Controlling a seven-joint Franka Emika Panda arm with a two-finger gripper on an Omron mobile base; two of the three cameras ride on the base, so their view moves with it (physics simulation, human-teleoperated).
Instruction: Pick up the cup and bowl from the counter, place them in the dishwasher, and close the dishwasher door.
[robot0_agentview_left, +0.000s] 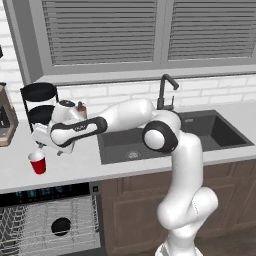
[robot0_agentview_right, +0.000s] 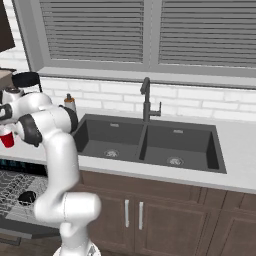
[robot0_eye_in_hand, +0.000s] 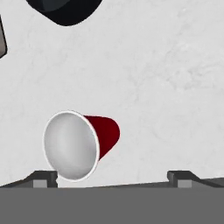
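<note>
Spread gripper (robot0_eye_in_hand: 112, 177) hangs over the cup (robot0_eye_in_hand: 81, 144), its base probably half hidden.

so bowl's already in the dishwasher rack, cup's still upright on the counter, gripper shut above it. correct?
Not quite: the gripper is open, not shut. The hand view shows its two fingertips spread wide apart, with the cup near one tip and not held. The rest stands: the bowl sits in the dishwasher rack, and the cup stands upright on the counter, as the left base view shows.
</note>
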